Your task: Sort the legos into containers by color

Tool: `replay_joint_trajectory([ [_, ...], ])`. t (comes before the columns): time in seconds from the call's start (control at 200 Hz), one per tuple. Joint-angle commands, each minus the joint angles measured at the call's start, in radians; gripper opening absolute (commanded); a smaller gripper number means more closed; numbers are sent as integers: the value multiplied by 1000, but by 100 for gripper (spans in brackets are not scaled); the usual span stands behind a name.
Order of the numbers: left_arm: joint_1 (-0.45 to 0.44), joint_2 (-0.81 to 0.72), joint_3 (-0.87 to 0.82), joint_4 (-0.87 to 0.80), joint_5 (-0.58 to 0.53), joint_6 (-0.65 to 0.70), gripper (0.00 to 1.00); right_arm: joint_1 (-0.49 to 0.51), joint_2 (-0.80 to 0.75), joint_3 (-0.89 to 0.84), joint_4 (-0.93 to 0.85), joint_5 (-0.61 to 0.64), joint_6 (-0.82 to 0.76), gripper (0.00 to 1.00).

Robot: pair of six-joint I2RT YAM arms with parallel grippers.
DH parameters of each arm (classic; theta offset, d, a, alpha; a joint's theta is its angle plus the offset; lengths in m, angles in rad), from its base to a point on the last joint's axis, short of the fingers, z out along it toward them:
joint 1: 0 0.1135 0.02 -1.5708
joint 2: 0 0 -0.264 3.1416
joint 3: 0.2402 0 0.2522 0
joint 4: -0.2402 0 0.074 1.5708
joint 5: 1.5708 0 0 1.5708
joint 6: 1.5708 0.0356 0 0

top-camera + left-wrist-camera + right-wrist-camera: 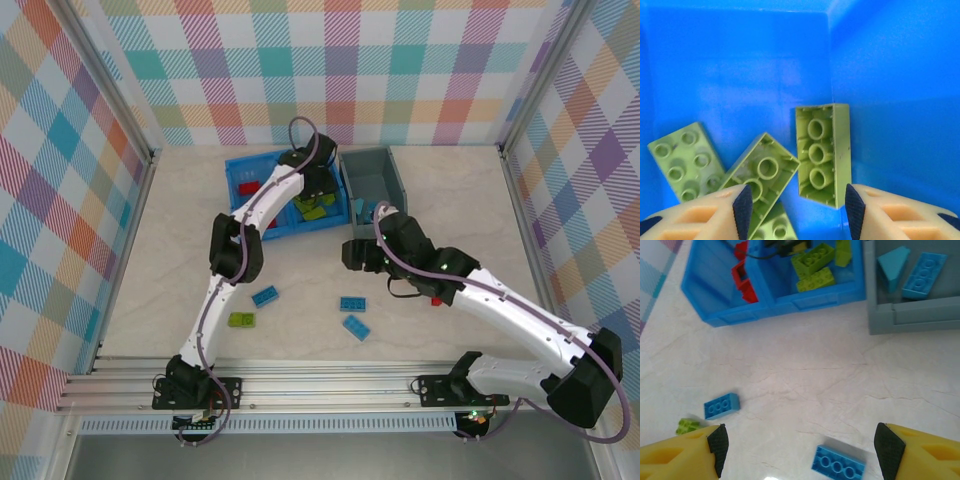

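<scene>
The left gripper (799,210) hung inside the right compartment of the bright blue two-compartment plastic bin (243,215), its fingers parted and clasping nothing. Just ahead of the fingertips lay a lime green studded plastic brick (822,155), underside up and close by the bin's wall, its near end reaching into the gap between the jaws. A second upturned green brick (762,172) lay beside it, and a third green brick (685,160) sat studs-up further off.

The right gripper (802,442) hovered over the pale marbled table (805,365), jaws spread wide and empty. Beneath it a blue studded brick (838,463) lay on the table between the two fingers, while another blue brick (721,406) and a small green piece (688,426) lay near one finger. Ahead of it stood the dark grey plastic bin (910,317), holding a flat blue brick (927,272) and a blue wedge-shaped piece (892,265). It stood just beside the blue bin, whose left compartment held red bricks (742,277)
</scene>
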Motion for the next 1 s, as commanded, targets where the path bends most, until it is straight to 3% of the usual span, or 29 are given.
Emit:
replay_joint_trajectory([
  [0.0,2,-162,-52,2,8,-6,54,-48,-10,37,-97,49,56,78],
  [0.11,-20,-295,-189,51,-3,-30,55,-134,21,65,-242,76,161,78],
  [0.23,-82,-497,-449,183,-8,-62,57,-249,52,55,-375,56,287,78],
  [0.405,-273,-797,-864,421,-36,-33,60,-398,51,-29,-401,-58,490,78],
  [0.495,-401,-908,-1053,521,-70,5,61,-410,55,-37,-357,-114,576,78],
  [0.61,-537,-1019,-1255,578,-155,-45,61,-396,112,7,-325,-169,572,76],
  [0.69,-621,-1094,-1356,559,-252,-119,61,-330,163,48,-339,-164,495,76],
  [0.865,-799,-1270,-1496,398,-524,-294,64,-126,180,-72,-241,-175,459,83],
  [0.995,-896,-1392,-1588,290,-621,-433,67,-43,241,-89,-229,-210,443,91],
])
